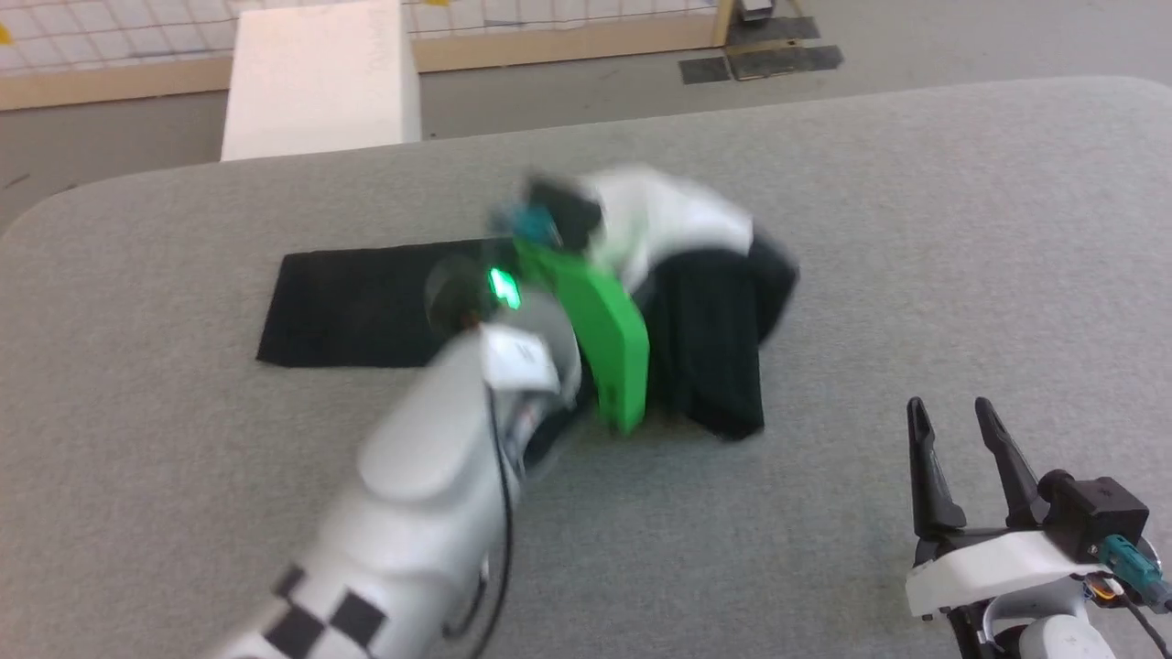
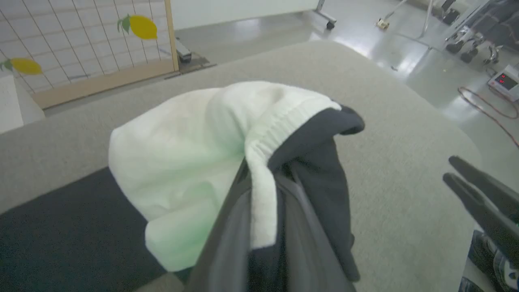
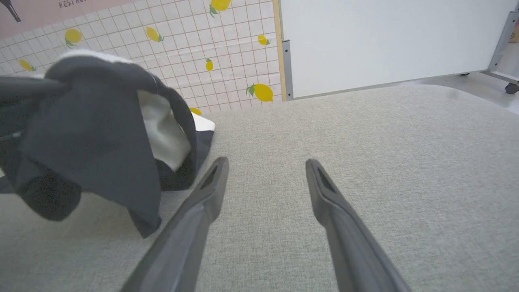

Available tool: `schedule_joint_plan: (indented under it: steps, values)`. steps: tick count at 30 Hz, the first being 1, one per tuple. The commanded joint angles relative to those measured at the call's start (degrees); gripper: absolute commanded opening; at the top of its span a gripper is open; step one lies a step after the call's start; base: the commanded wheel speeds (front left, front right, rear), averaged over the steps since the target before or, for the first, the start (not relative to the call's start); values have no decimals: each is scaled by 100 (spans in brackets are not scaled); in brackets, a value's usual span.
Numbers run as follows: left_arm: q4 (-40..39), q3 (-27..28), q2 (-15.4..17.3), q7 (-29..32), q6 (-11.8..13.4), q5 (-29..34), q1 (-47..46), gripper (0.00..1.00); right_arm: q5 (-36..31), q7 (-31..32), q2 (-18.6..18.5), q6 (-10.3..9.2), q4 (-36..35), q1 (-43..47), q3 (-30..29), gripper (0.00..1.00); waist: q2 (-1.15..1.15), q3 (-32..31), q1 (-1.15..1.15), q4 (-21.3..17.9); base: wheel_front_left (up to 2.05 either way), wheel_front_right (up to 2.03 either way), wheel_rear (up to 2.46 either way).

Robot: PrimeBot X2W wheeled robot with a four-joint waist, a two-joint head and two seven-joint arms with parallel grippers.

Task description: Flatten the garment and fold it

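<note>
The garment (image 1: 673,224) is bunched at the middle of the grey table (image 1: 916,229), its white body on top and black cloth hanging down. One black sleeve (image 1: 366,307) lies flat to its left. My left gripper (image 1: 558,220), blurred, is shut on a fold of the garment (image 2: 182,162) and holds it above the table. The white ribbed band (image 2: 263,194) runs between its fingers (image 2: 227,243). My right gripper (image 1: 950,412) stands open near the front right, nothing between its fingers (image 3: 202,207). The lifted garment (image 3: 93,129) hangs to its left.
A white block (image 1: 320,73) stands beyond the table's far edge. A wood-framed grid panel (image 2: 81,44) with lemon stickers is behind it. Bare table surface lies right of the garment. A cable (image 2: 486,109) and a small device (image 2: 505,81) lie on the floor past the table's rounded corner.
</note>
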Motion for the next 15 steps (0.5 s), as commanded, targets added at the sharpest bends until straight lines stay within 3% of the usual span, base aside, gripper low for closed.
schedule_joint_plan:
  steps: [1, 6, 7, 8, 15]
  values:
    - [143, -148, -11, 142, -39, -13, 195, 0, 39, -32, 0, -9, -27, 37, 24, 100, 0, 2, 0, -79, 0, 0, 0]
    - [810, -758, 11, 863, 35, 191, 657, 2, 108, -32, 0, -9, -9, 74, 62, 100, 0, -70, 0, -64, 0, 0, 0]
    - [895, -817, 17, 1028, 40, 171, 727, 92, 117, -32, 0, -9, -5, 90, 62, 100, 0, -98, 0, -41, 0, 0, 0]
    - [922, -817, 19, 1105, 46, 130, 766, 100, 123, -32, 0, -9, -4, 103, 57, 100, 0, -116, 0, -19, 0, 0, 0]
    - [445, -152, 232, 1067, 238, -497, 892, 100, 145, -32, 0, -9, 18, 203, -12, 100, 0, -316, 0, 191, 0, 0, 0]
